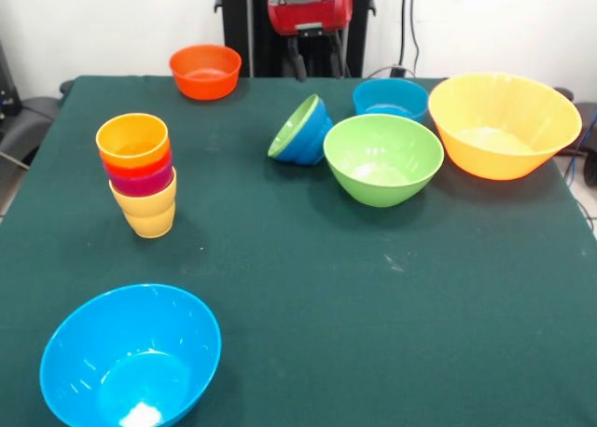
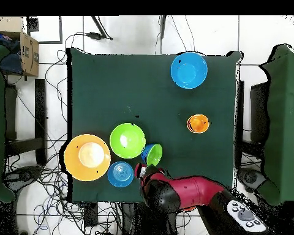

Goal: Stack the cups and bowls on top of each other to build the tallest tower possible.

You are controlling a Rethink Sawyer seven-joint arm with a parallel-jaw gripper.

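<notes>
Four cups (image 1: 140,172) stand nested as a short tower (image 2: 198,123), yellow at the base, on the table (image 1: 308,287). Bowls (image 1: 383,158) sit scattered and unstacked, one tipped sideways. The gripper (image 1: 311,65) hangs at the far edge; its opening cannot be told.

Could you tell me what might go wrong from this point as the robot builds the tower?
1. The cup stack is narrow and four cups tall, so setting a wide bowl on it could topple it.
2. The tipped blue-and-green bowls lie on their side against the green bowl; a grasp may slip or nudge the neighbour.
3. The large light blue bowl sits at the table's edge farthest from the robot, possibly a hard reach.
</notes>
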